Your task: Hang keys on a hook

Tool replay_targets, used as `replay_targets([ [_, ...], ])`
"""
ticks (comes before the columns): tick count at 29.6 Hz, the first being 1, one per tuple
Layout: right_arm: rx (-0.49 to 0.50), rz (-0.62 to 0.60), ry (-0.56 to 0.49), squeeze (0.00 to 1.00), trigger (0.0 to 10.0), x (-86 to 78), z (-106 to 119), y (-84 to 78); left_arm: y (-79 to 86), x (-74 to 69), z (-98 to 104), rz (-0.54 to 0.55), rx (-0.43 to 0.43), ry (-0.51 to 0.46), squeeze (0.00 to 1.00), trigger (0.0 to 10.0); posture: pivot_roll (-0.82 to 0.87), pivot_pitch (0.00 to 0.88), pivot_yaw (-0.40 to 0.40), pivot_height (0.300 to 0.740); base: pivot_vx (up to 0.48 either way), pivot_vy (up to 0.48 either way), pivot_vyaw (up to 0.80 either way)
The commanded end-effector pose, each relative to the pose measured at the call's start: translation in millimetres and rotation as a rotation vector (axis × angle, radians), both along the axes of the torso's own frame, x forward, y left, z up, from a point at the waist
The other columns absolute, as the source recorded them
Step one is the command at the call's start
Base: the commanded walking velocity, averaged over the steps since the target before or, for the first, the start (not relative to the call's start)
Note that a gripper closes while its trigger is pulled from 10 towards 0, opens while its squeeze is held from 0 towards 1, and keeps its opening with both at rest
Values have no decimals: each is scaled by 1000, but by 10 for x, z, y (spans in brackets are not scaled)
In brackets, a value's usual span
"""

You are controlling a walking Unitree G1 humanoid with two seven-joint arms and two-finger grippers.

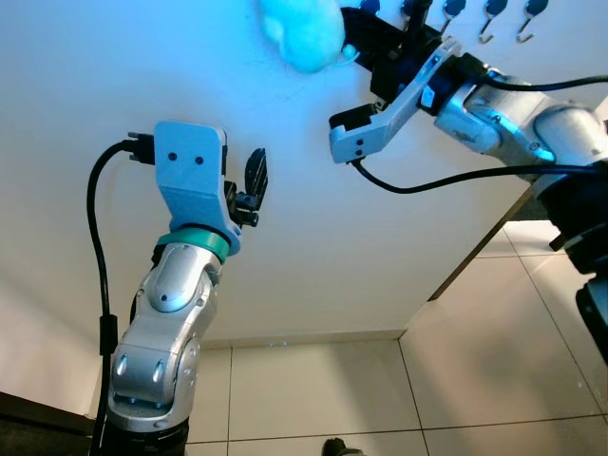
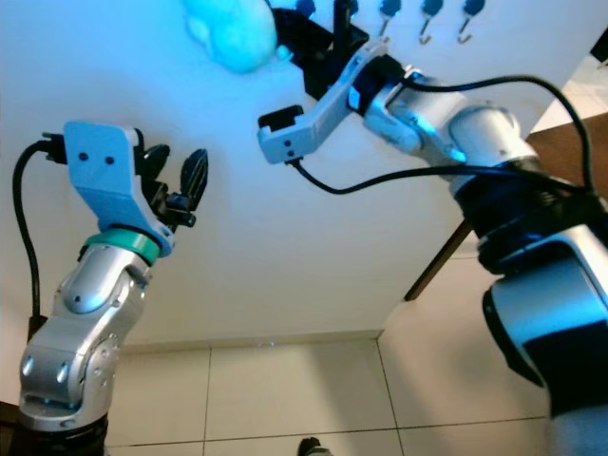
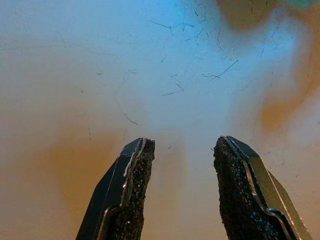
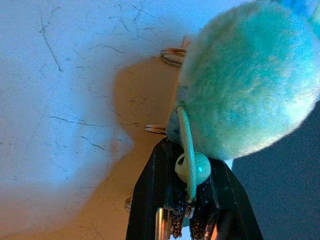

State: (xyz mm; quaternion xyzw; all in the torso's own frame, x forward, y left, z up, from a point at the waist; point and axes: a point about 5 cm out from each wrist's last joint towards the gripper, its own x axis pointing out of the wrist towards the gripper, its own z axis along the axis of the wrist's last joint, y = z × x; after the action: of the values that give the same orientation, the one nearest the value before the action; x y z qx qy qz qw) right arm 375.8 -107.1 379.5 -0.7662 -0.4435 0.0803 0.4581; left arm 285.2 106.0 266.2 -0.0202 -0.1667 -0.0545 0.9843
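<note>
A fluffy turquoise pom-pom (image 1: 304,33) on a keychain hangs from my right gripper (image 1: 353,30), which is raised against the white wall (image 1: 313,218). In the right wrist view the gripper (image 4: 190,200) is shut on the keychain's green cord beside a small round bell (image 4: 192,167), and metal hooks stick out from the wall behind the pom-pom (image 4: 245,85). A row of several small hooks (image 1: 486,36) with blue knobs runs along the wall just right of that gripper. My left gripper (image 2: 176,163) is held up lower left, open and empty, facing the wall (image 3: 184,150).
Beige floor tiles (image 1: 380,380) meet a baseboard below the wall. A dark wooden edge (image 1: 475,256) runs diagonally down at the right. Black cables loop from both wrists.
</note>
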Motion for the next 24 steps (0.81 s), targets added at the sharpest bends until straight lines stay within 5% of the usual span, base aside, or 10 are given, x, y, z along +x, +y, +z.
replay_targets([
  [1, -40, -20, 28, 0, 10000, 29, -71, -26, -10, 10, -18, -6, -2, 7, 0, 10000, -73, 139, 108, 740, 0, 0, 0],
  [10, -111, -10, 125, 0, 10000, 78, -318, 3, -1, 14, -18, -2, -1, 9, 0, 10000, -65, 141, 109, 740, 0, 0, 0],
  [14, -128, 108, 159, 0, 10000, 8, -399, 108, 4, 13, -18, 1, 1, 9, 0, 10000, -65, 141, 106, 740, 0, 0, 0],
  [17, -124, 338, 172, 0, 10000, -186, -427, 239, -3, 10, -24, -1, 3, 11, 0, 10000, -67, 138, 108, 740, 0, 0, 0],
  [24, -143, 348, 194, 0, 10000, -192, -477, 245, -6, 15, -21, -3, 4, 10, 0, 10000, -68, 136, 108, 740, 0, 0, 0],
])
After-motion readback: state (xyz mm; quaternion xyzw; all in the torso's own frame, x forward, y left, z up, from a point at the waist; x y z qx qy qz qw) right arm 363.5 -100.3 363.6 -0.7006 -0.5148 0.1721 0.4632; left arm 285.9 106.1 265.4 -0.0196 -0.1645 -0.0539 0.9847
